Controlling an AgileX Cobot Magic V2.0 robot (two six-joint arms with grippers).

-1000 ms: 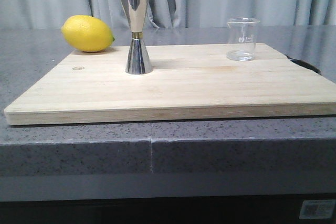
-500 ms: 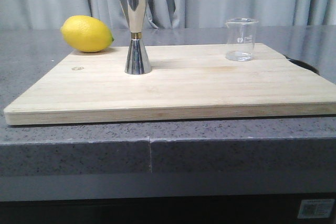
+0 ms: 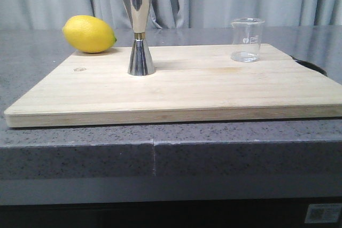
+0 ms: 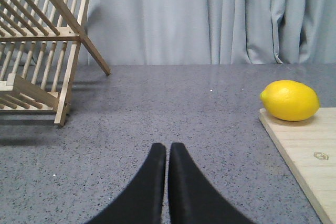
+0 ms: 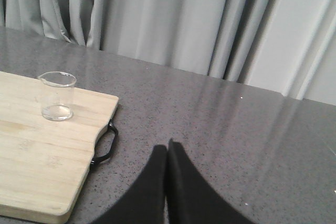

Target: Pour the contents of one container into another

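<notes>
Front view: the steel jigger [image 3: 140,30], hourglass-shaped with a gold waist band, stands upright on the wooden board [image 3: 181,92]. The clear glass beaker [image 3: 246,39] stands upright, well apart toward the right rear; its white marks are illegible. A lemon [image 3: 89,34] lies at the left rear.

Left wrist view: left gripper [image 4: 167,153] fingers pressed together, holding nothing, well away from the lemon [image 4: 290,100].

Right wrist view: right gripper [image 5: 167,150] fingers together, empty; the beaker [image 5: 57,96] stands near the board's handle [image 5: 105,143].
</notes>
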